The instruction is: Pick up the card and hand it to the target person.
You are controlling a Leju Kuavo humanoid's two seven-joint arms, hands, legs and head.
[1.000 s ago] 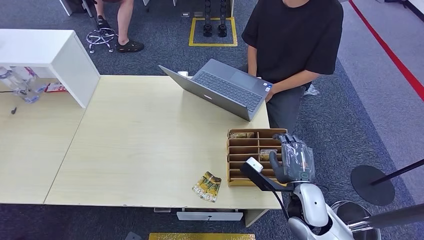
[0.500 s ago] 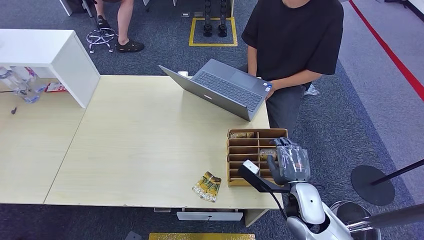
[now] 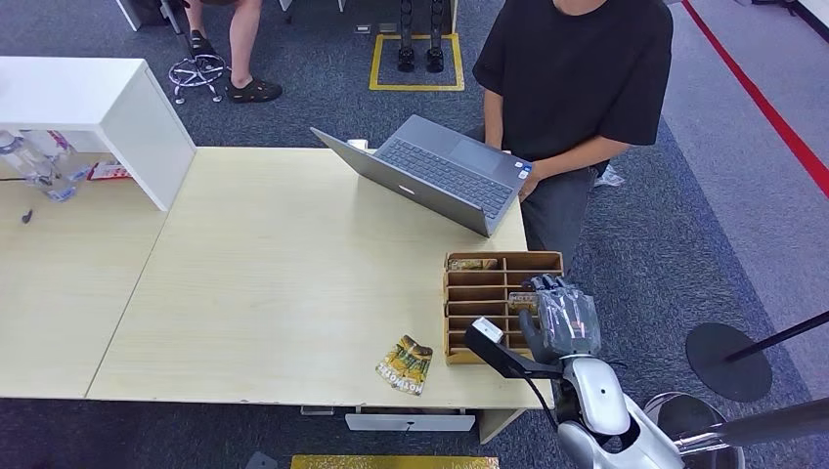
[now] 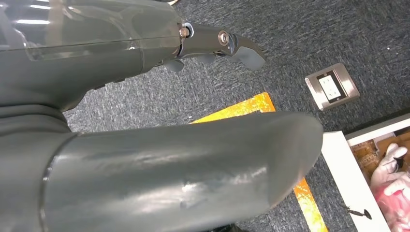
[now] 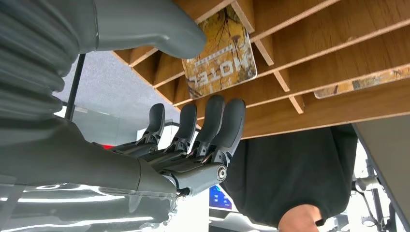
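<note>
A yellow-and-brown card (image 3: 521, 299) printed "HOTEL" (image 5: 220, 65) stands in a slot of the wooden divider box (image 3: 476, 279) near the table's right front corner. My right hand (image 3: 561, 319) hovers over the box's right column. Its thumb (image 5: 150, 23) is on one side of the card and its fingers (image 5: 212, 118) on the other, spread, not touching it. A person in a black shirt (image 3: 577, 73) sits behind the table at a laptop. My left hand (image 4: 145, 116) hangs over the carpet with nothing in it.
An open grey laptop (image 3: 430, 171) lies between the box and the person. Loose cards (image 3: 406, 364) lie on the table left of the box, and another card (image 3: 472, 263) sits in its far slot. A white shelf unit (image 3: 98, 107) stands at the far left.
My right hand has moved left and nearer over the box, closing in around the card in the slot. The person and the laptop stay where they were.
</note>
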